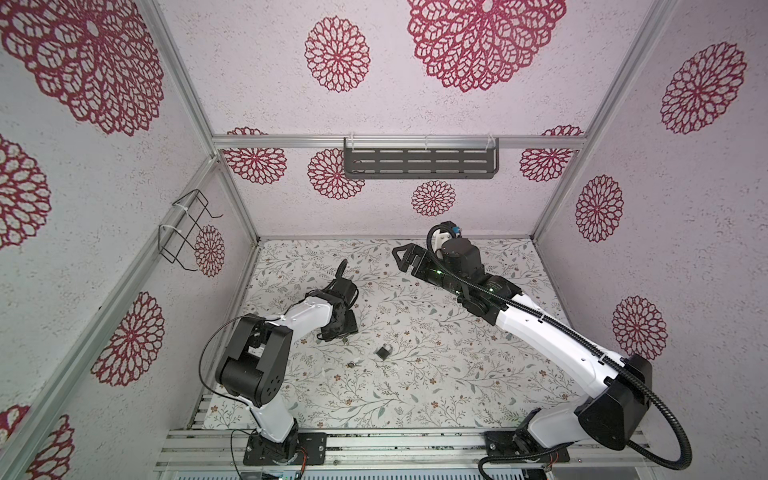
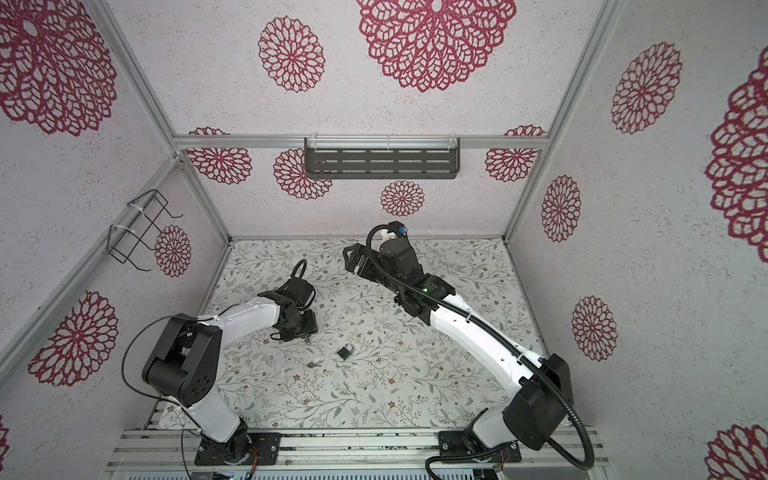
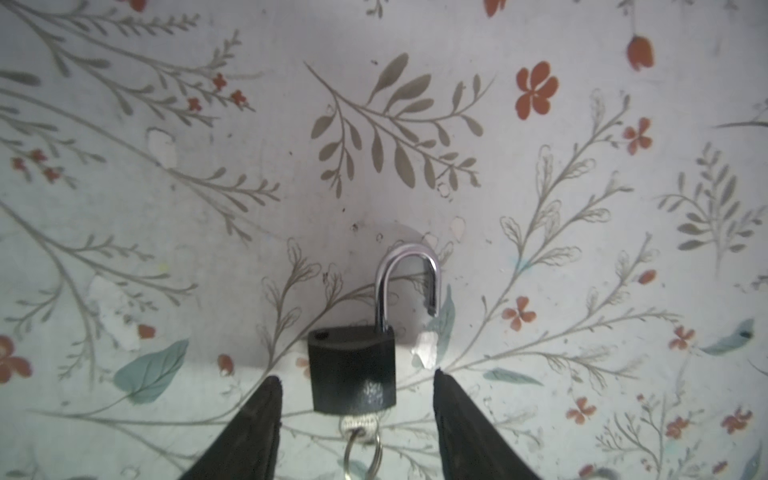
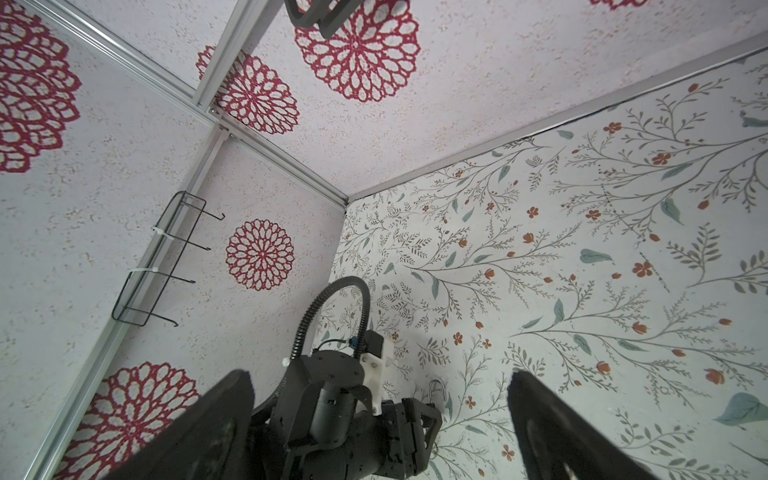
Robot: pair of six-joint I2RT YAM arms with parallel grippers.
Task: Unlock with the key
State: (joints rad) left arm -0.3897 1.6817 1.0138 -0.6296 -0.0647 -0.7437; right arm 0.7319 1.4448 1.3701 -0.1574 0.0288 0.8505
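Observation:
A black padlock (image 3: pixel 353 365) lies on the floral mat (image 3: pixel 540 249). Its silver shackle (image 3: pixel 405 266) is swung open, with the free end out of the body. The key (image 3: pixel 358 423) sits in the bottom of the lock, and a key ring (image 3: pixel 365 453) hangs from it. My left gripper (image 3: pixel 357 376) is open; its fingers (image 3: pixel 266 399) stand on either side of the lock body, clear of it. In both top views the padlock (image 1: pixel 383 352) (image 2: pixel 345 352) lies just right of the left gripper (image 1: pixel 343 332) (image 2: pixel 305 330). My right gripper (image 1: pixel 401 257) (image 2: pixel 351 255) (image 4: pixel 380 374) hangs open and empty near the back.
A small metal piece (image 1: pixel 352 364) lies on the mat near the padlock. A wire rack (image 1: pixel 187 228) hangs on the left wall. On the back wall is a dark slotted shelf (image 1: pixel 419 162). Aluminium rails (image 1: pixel 374 449) run along the front edge.

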